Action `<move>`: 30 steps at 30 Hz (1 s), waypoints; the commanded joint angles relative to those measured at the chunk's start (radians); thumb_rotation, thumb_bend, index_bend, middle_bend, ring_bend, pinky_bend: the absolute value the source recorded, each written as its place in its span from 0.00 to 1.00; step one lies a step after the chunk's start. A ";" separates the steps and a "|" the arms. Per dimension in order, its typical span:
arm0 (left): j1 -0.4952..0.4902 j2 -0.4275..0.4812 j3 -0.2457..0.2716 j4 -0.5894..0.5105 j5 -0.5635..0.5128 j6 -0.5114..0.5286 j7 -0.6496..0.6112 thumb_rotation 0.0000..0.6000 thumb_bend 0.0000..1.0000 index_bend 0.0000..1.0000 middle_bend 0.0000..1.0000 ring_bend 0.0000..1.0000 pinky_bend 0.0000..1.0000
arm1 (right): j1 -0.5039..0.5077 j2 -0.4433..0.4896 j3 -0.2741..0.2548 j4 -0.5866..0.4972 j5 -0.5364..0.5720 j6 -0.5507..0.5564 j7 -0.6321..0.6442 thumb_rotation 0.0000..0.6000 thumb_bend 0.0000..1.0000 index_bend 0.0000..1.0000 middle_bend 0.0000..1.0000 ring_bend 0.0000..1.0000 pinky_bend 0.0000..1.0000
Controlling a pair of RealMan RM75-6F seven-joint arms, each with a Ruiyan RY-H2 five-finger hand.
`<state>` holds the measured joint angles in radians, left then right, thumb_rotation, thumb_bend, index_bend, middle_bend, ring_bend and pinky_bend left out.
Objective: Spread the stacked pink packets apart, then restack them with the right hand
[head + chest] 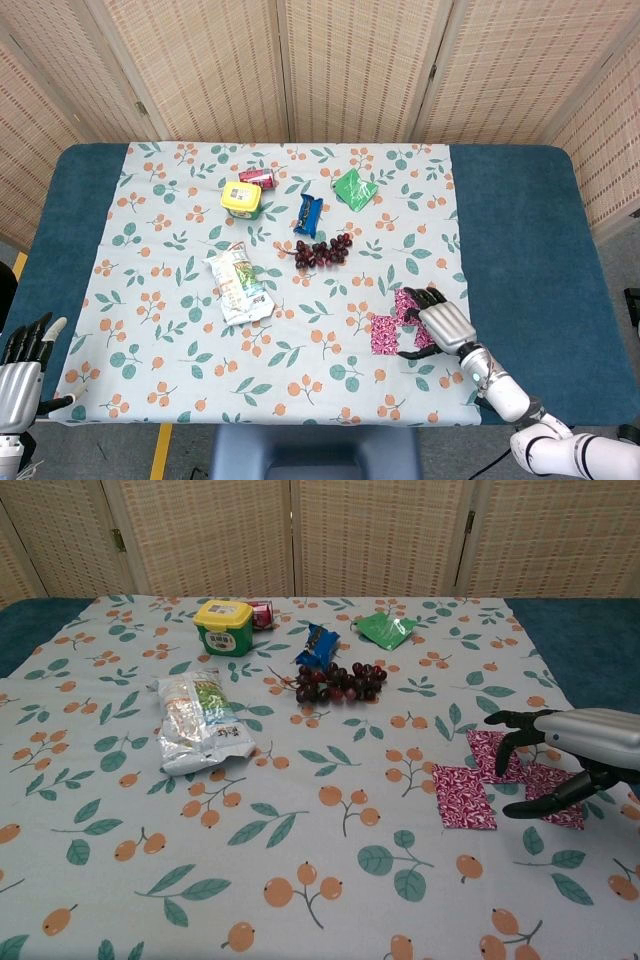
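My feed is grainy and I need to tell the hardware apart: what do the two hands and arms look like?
The right hand has a silver metallic back plate and black fingers, on a white, rounded forearm segment with a small green light near the wrist. The left hand has the same silver back and black fingers, a finger and the thumb tipped white. A small blue dot marks the right hand's back, and a dark cable is discernible near the right arm.

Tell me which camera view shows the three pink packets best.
The chest view: the pink packets appear large, spread side by side, with the farthest and the right one partly hidden by the right hand at table level. In the head view the pink packets are small, and the right hand covers much of the right one.
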<state>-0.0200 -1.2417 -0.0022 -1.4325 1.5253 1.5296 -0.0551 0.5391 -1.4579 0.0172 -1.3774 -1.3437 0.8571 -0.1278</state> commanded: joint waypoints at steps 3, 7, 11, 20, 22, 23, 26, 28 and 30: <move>0.002 0.000 0.000 0.002 -0.004 0.000 -0.002 1.00 0.19 0.01 0.00 0.03 0.00 | 0.007 0.001 0.001 -0.014 -0.002 -0.004 -0.001 0.39 0.08 0.33 0.03 0.00 0.00; 0.005 0.000 0.001 0.004 -0.007 -0.002 -0.003 1.00 0.19 0.01 0.00 0.03 0.00 | -0.002 0.021 -0.021 -0.046 -0.024 0.004 0.013 0.38 0.08 0.33 0.03 0.00 0.00; 0.004 -0.002 0.001 0.003 -0.006 -0.004 0.000 1.00 0.19 0.01 0.00 0.03 0.00 | -0.005 0.022 -0.034 -0.045 -0.026 -0.001 0.005 0.39 0.08 0.33 0.04 0.00 0.00; 0.003 0.000 0.000 -0.001 -0.006 -0.005 0.005 1.00 0.19 0.01 0.00 0.03 0.00 | 0.013 -0.010 -0.014 0.007 -0.002 -0.015 -0.017 0.39 0.08 0.33 0.04 0.00 0.00; 0.003 0.001 0.000 -0.002 -0.005 -0.004 0.005 1.00 0.19 0.01 0.00 0.03 0.00 | 0.016 -0.013 -0.010 0.011 0.002 -0.016 -0.018 0.39 0.08 0.33 0.04 0.00 0.00; 0.004 0.001 0.000 -0.002 -0.005 -0.004 0.005 1.00 0.19 0.01 0.00 0.03 0.00 | 0.018 -0.014 -0.007 0.014 0.005 -0.017 -0.017 0.39 0.08 0.33 0.04 0.00 0.00; 0.004 0.001 -0.001 -0.001 -0.008 -0.005 0.005 1.00 0.19 0.01 0.00 0.03 0.00 | 0.025 -0.016 0.001 0.023 0.012 -0.022 -0.018 0.39 0.08 0.33 0.04 0.00 0.00; 0.004 0.001 -0.001 0.000 -0.009 -0.007 0.005 1.00 0.19 0.01 0.00 0.03 0.00 | 0.030 -0.019 0.006 0.032 0.018 -0.027 -0.018 0.38 0.08 0.33 0.04 0.00 0.00; 0.005 0.000 -0.001 0.000 -0.010 -0.008 0.005 1.00 0.19 0.01 0.00 0.03 0.00 | 0.036 -0.024 0.011 0.043 0.026 -0.035 -0.018 0.39 0.08 0.33 0.04 0.00 0.00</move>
<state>-0.0153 -1.2416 -0.0028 -1.4320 1.5154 1.5219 -0.0500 0.5729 -1.4798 0.0262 -1.3370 -1.3208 0.8246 -0.1461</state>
